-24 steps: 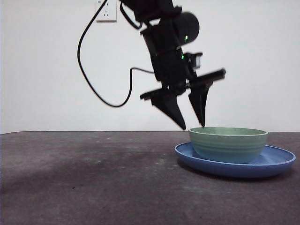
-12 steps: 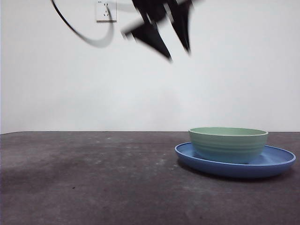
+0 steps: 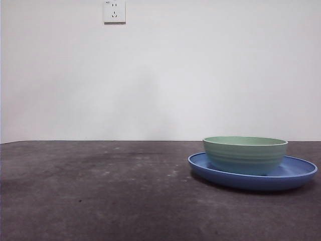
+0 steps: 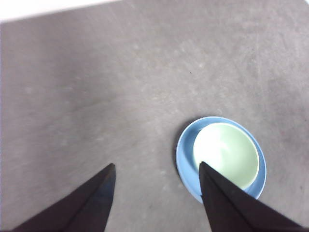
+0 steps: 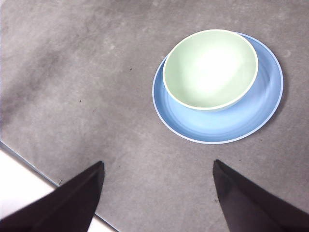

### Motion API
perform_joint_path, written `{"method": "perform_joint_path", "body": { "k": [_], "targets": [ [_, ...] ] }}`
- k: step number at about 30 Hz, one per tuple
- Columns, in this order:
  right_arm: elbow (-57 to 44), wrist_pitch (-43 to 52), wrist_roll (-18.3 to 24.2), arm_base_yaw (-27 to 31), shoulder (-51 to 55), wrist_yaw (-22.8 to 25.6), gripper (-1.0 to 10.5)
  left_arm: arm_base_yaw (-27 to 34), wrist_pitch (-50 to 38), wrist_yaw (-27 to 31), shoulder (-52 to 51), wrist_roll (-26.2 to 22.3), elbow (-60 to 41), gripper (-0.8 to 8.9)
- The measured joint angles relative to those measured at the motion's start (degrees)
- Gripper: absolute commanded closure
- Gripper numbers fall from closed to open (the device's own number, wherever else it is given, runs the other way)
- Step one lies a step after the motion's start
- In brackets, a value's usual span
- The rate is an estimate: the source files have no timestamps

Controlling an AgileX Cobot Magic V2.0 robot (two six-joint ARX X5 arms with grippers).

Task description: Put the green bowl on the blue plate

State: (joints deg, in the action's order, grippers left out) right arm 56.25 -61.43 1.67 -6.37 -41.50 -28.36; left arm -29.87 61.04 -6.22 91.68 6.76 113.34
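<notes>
The pale green bowl (image 3: 245,154) stands upright and empty on the blue plate (image 3: 296,174) at the right of the table, set toward the plate's left side. From high above, the left wrist view shows the bowl (image 4: 226,154) inside the plate (image 4: 186,153), with my left gripper (image 4: 157,168) open and empty far over the table. My right gripper (image 5: 158,164) is also open and empty, high above the bowl (image 5: 209,68) and plate (image 5: 217,125). No arm appears in the front view.
A dark grey table top (image 3: 100,191) stretches left of the plate. A white wall with a power socket (image 3: 114,10) stands behind. The table's edge (image 5: 29,166) shows in the right wrist view.
The arm that hung just left of the bowl has risen and left the front view. Bowl and plate have stayed in place.
</notes>
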Motion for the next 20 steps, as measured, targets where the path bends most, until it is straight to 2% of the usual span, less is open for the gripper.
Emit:
{"method": "perform_joint_path", "body": {
  "k": [4, 11, 20],
  "targets": [
    [0.0, 0.0, 0.0, 0.0, 0.0, 0.0, 5.9, 1.6, -2.8, -1.3, -8.2, -1.5, -9.0, 5.33],
    [0.0, 0.0, 0.0, 0.0, 0.0, 0.0, 5.9, 3.7, -9.2, -11.3, -23.9, -3.0, -32.1, 5.33],
    [0.0, 0.0, 0.0, 0.0, 0.0, 0.0, 5.9, 3.6, -9.5, -22.1, -36.2, -6.1, -50.1, 5.34]
  ]
}}
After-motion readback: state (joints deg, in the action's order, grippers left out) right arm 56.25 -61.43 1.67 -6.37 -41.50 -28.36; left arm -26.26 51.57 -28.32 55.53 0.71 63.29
